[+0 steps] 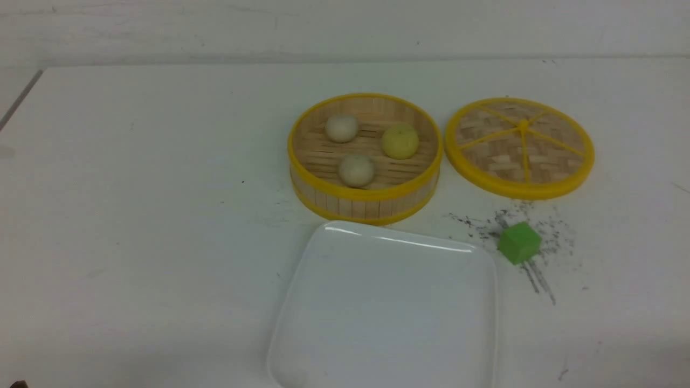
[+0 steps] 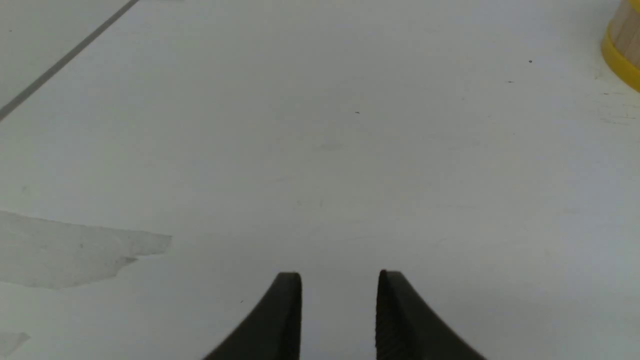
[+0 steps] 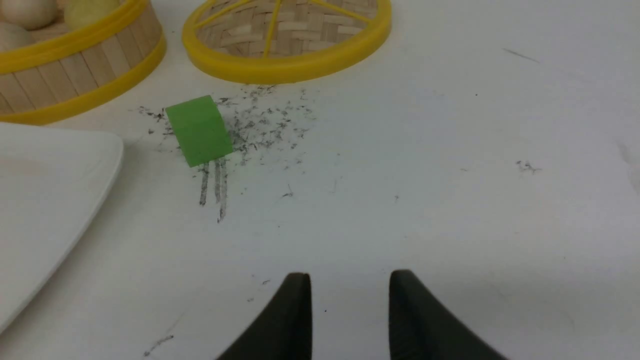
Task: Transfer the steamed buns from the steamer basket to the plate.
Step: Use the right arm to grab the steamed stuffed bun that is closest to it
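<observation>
The buns (image 1: 356,170) are all found inside the basket (image 1: 356,207): two off-white, at its far and near sides, and a pale yellow bun (image 1: 400,141) on the side toward the lid (image 1: 519,146). The plate (image 1: 388,307) is set bare just in front of the basket, so no transfer is judged done yet. The left claw (image 2: 339,312) is held parted and empty over bare table (image 1: 135,215), well to the left of the basket. The right claw (image 3: 350,312) is likewise parted and empty, to the right of the basket and on the near side of the green cube (image 3: 200,130). Since the buns are smooth and round, one may be squeezed out of the jaws or nudged against its neighbours. The basket wall may be struck on a low approach, and the basket shoved onto the plate. A bun released carelessly may be rolled over the plate's shallow edge. The cube may be knocked by the right claw.
</observation>
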`<state>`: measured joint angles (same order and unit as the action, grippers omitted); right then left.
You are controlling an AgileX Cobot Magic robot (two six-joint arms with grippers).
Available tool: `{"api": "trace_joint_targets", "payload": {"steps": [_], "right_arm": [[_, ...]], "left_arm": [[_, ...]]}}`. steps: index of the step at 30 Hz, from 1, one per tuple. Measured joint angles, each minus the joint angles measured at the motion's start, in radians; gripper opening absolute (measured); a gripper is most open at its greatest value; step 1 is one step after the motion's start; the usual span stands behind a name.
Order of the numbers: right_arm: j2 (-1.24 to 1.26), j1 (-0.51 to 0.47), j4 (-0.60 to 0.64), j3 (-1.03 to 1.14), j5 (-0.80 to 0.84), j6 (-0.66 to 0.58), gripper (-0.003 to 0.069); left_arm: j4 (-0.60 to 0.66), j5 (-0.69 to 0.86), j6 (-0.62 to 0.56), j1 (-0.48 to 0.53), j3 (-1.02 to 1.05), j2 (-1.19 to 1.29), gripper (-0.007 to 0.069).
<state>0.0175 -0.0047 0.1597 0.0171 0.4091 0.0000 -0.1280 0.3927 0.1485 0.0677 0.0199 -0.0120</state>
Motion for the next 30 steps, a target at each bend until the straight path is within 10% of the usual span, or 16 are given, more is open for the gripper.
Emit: {"api": "trace_joint_targets", "payload": {"steps": [30], "right_arm": [[0.000, 0.000, 0.124, -0.417, 0.098, -0.007, 0.0239]], "left_arm": [[0.000, 0.000, 0.000, 0.000, 0.000, 0.000, 0.0242]]}}
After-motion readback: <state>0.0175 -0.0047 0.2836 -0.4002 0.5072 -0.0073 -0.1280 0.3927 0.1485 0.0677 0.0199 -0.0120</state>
